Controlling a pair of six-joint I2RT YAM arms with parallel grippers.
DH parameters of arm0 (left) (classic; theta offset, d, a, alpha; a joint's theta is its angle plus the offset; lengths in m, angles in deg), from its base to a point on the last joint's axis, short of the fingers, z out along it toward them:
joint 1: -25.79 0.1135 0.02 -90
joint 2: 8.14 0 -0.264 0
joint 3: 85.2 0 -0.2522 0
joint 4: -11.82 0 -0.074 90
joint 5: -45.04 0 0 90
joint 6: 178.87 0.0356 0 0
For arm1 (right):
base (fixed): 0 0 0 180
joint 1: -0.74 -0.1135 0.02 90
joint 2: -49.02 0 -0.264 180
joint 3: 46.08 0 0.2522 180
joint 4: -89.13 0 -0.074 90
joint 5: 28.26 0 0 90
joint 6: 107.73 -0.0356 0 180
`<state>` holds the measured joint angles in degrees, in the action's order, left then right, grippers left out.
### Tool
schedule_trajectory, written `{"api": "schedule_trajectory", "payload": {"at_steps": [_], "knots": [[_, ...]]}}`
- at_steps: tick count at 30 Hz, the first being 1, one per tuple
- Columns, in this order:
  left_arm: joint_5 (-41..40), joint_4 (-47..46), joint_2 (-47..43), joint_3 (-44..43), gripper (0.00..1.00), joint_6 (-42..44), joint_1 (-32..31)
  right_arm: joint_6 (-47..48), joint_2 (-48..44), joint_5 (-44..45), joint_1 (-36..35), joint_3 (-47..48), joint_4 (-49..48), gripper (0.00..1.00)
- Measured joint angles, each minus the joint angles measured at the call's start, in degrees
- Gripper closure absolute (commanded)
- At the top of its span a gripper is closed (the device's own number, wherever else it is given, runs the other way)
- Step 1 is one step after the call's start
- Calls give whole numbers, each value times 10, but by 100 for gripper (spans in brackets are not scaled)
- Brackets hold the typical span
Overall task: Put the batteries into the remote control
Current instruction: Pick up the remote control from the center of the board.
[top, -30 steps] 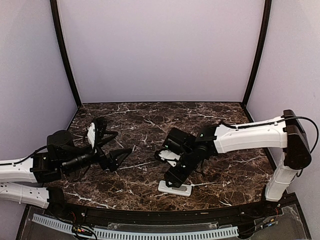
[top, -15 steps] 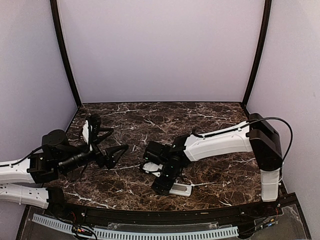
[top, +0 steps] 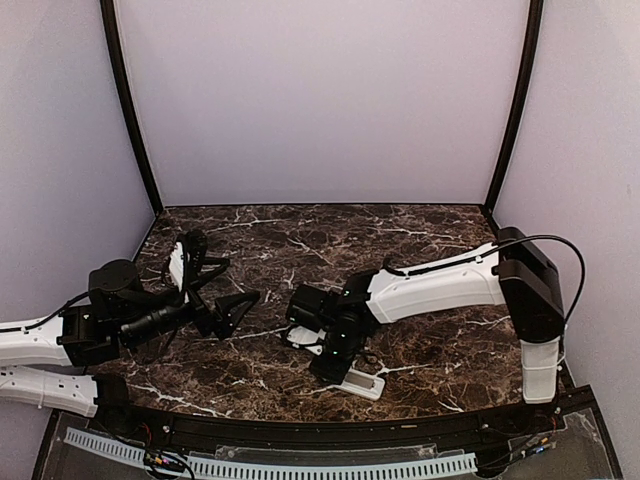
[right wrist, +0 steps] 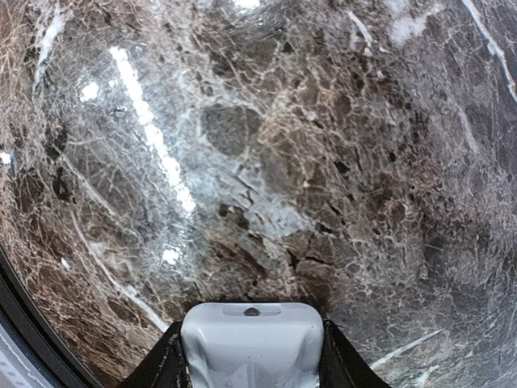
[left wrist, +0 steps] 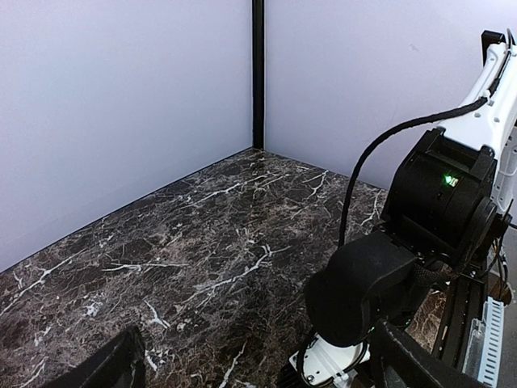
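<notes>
Counter [top: 300, 240] of dark stone with white lines fills the floor of the booth. The right arm [top: 440, 285] is the biggest thing on it. It is white and black and reaches from the right edge across to the middle, then bends down toward the front edge. The left arm [top: 110, 320] is higher and comes in from the front left corner, lying close to the left edge. The left gripper [top: 240, 283] hangs above the stone with its two fingers [left wrist: 113, 368] spread wide apart and nothing between them. It points at the right arm. The right gripper [top: 333, 366] is down low near the middle of the front edge. Its two black fingers [right wrist: 167, 364] squeeze the end of the remote control [right wrist: 252, 343], one on each side. The small white remote control lies flat on the stone, close to the front edge.
</notes>
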<state>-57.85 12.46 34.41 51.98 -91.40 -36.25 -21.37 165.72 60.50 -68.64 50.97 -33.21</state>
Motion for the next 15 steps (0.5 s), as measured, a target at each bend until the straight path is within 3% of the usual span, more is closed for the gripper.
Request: {"api": "schedule_trajectory", "payload": {"at_steps": [7, 15], "knots": [[2, 0, 0, 0, 4, 0, 0, -19, -40, 0, 5, 5, 9, 65], [31, -1, 1, 1, 5, 0, 0, -49, -203, -12, 50, -14, -55, 69]]}}
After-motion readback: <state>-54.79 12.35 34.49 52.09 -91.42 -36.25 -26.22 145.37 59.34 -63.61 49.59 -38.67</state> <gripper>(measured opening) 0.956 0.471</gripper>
